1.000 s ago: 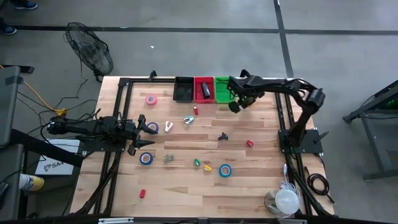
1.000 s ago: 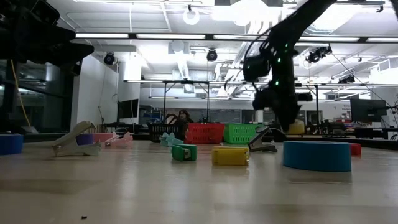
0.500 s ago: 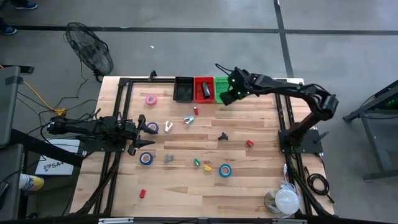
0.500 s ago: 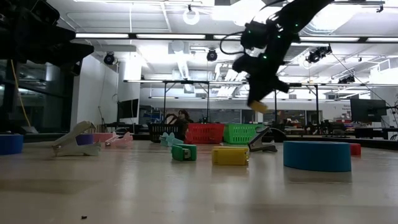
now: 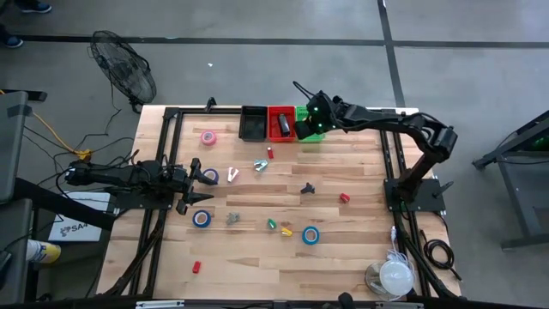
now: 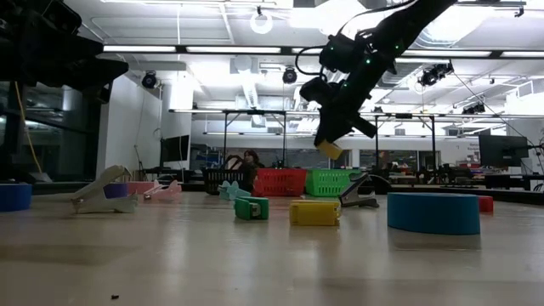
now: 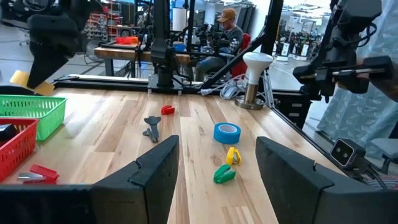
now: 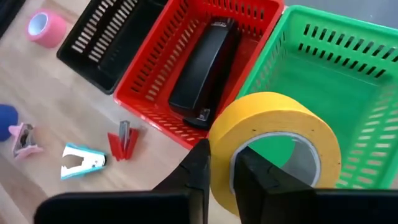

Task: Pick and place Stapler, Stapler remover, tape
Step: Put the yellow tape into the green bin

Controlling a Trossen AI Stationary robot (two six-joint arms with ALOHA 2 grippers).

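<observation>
The right tool [image 8: 219, 171] is up over the green basket [image 8: 348, 81], its fingers clamped on the wall of a yellow tape roll [image 8: 273, 134]. The wrist view gives it clearly: one finger inside the ring, one outside, and the roll hangs above the basket's near edge, clear of the mesh. From the low view the roll [image 6: 329, 150] dangles under the right tool [image 6: 331, 140], well above the desk [image 6: 255, 255].

Just beside the green basket sits the red basket [image 8: 186, 74], with a black stapler [image 8: 202, 71] lying lengthways inside. Next along from the green one, past the red, is the black basket [image 8: 102, 43]. On the desk near the red basket lie a red staple remover [image 8: 124, 142] and a pale blue staple remover [image 8: 82, 160]; a pink tape roll [image 8: 45, 26] rests beyond the black basket.

Far from the green basket, at the opposite side of the desk, the left tool [image 5: 204, 190] waits raised with its fingers spread, pinching nothing, a blue tape roll [image 5: 202, 219] near it. Another blue tape roll [image 5: 310, 234] lies well apart from the green basket [image 5: 309, 129].
</observation>
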